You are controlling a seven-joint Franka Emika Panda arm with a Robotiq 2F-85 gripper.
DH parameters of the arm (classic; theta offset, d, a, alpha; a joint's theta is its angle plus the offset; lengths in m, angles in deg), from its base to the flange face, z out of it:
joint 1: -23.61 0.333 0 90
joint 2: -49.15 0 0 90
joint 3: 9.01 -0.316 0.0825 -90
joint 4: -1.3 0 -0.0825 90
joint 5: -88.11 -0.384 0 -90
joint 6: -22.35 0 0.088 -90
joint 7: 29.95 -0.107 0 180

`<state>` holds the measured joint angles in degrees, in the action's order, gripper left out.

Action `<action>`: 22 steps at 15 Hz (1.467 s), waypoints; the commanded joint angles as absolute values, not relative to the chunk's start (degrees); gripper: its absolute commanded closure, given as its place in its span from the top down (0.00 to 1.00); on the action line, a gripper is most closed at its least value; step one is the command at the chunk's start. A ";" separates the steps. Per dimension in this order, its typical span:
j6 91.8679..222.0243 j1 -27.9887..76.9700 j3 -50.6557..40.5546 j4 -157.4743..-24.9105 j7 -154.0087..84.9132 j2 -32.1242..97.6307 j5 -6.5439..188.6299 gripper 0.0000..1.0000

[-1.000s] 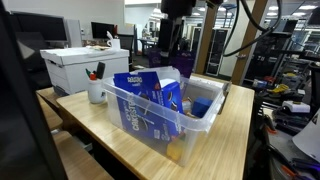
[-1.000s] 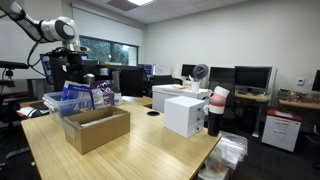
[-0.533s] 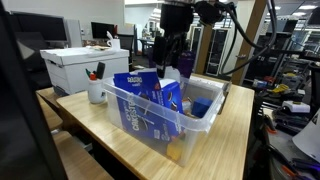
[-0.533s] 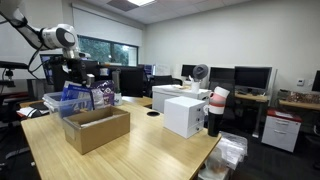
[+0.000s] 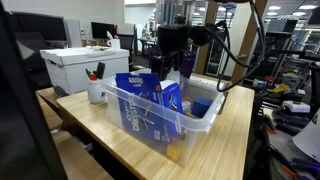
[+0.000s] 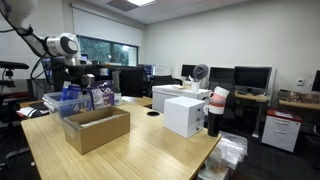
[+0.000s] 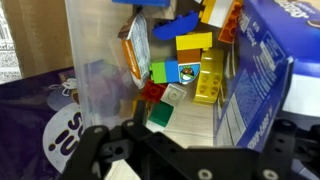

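A clear plastic bin [image 5: 150, 118] stands on the wooden table and holds blue snack packages [image 5: 135, 100]. My gripper [image 5: 170, 62] hangs just over the bin's far half, also seen in an exterior view [image 6: 72, 80]. In the wrist view the gripper [image 7: 190, 140] is open, with its black fingers [image 7: 92, 140] set wide apart and the edge of a blue package between them. Below it on the bin floor lie toy blocks: yellow [image 7: 208, 78], green [image 7: 160, 113], red [image 7: 152, 92] and blue [image 7: 185, 25]. A blue package [image 7: 265, 70] stands at the right and a purple bag [image 7: 40, 120] at the left.
A white box [image 5: 85, 62] and a white cup of pens [image 5: 96, 90] sit beside the bin. An open cardboard box [image 6: 97, 128] stands in front of the bin, and a second white box [image 6: 185, 115] is farther along the table. Desks and monitors fill the room behind.
The arm has come down toward the bin, bringing the gripper from above the packages to just over the bin's rim. The fingers stay apart.
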<state>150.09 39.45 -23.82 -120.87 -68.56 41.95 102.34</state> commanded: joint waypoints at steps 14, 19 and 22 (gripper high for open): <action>148.50 41.21 -23.98 -120.28 -63.26 41.63 97.66 0.06; 146.68 41.17 -24.11 -119.50 -60.00 42.36 95.77 0.03; 145.38 41.52 -24.07 -116.60 -58.75 44.98 97.39 0.04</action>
<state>147.64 41.02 -24.27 -118.33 -61.47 41.72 97.34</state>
